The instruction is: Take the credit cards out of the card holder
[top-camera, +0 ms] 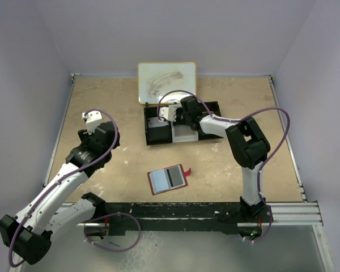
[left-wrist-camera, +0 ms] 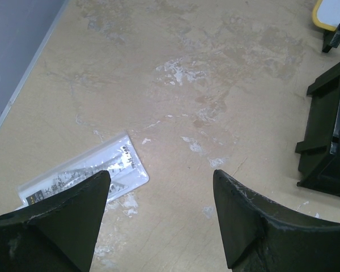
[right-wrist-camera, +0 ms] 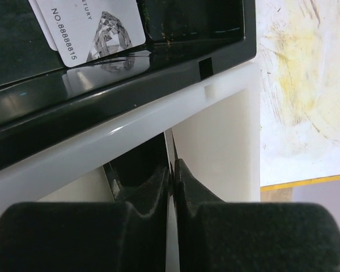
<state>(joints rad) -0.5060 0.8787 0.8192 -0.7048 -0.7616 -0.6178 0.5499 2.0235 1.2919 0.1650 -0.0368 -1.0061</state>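
Note:
The red card holder (top-camera: 168,179) lies open on the table in front of the arms, its grey-blue sleeves up and its red tab to the right. My right gripper (top-camera: 175,113) is over the black tray (top-camera: 211,106). In the right wrist view it (right-wrist-camera: 172,164) is shut on a thin card seen edge-on, above the tray's white middle compartment (right-wrist-camera: 215,136). A white card (right-wrist-camera: 90,28) lies in the black compartment beyond. My left gripper (left-wrist-camera: 160,175) is open and empty over the table's left side, next to a pale card (left-wrist-camera: 85,173) lying flat.
A yellow-framed whiteboard (top-camera: 166,82) lies behind the tray; it also shows in the right wrist view (right-wrist-camera: 306,85). The tray's left end (left-wrist-camera: 328,141) is to the right of my left gripper. Grey walls close in the table's left, back and right.

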